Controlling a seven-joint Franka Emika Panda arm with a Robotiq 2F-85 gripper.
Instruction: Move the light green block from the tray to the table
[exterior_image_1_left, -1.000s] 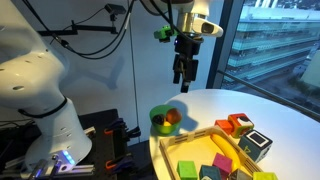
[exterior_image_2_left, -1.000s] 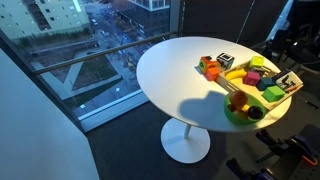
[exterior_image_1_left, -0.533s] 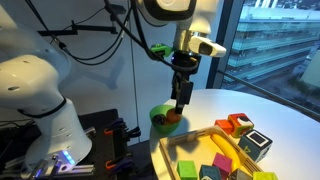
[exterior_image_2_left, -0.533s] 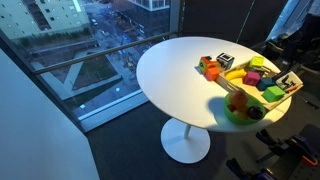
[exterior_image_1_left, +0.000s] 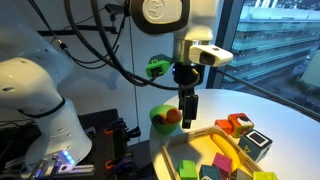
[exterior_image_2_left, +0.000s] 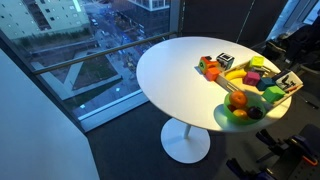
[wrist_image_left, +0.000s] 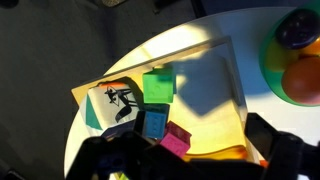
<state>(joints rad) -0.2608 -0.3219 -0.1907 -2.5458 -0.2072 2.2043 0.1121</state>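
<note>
The light green block (wrist_image_left: 158, 86) lies in the light wooden tray (wrist_image_left: 212, 95) beside a black-and-white picture cube (wrist_image_left: 113, 104). It also shows in an exterior view (exterior_image_2_left: 272, 94). The tray (exterior_image_1_left: 176, 146) sits on the round white table (exterior_image_2_left: 170, 70). My gripper (exterior_image_1_left: 188, 108) hangs upright above the tray, next to the green bowl. In the wrist view its dark fingers (wrist_image_left: 195, 160) stand wide apart and empty over the tray floor, short of the block.
A green bowl (exterior_image_1_left: 160, 120) with an orange ball (wrist_image_left: 303, 82) stands by the tray. The tray also holds blue (wrist_image_left: 153, 124), magenta (wrist_image_left: 178, 141) and yellow (exterior_image_1_left: 187, 168) blocks. Windows stand behind the table, and the robot base (exterior_image_1_left: 35, 90) beside it.
The gripper has come down from high above the table's edge and shifted a little toward the tray. The blocks have not moved.
</note>
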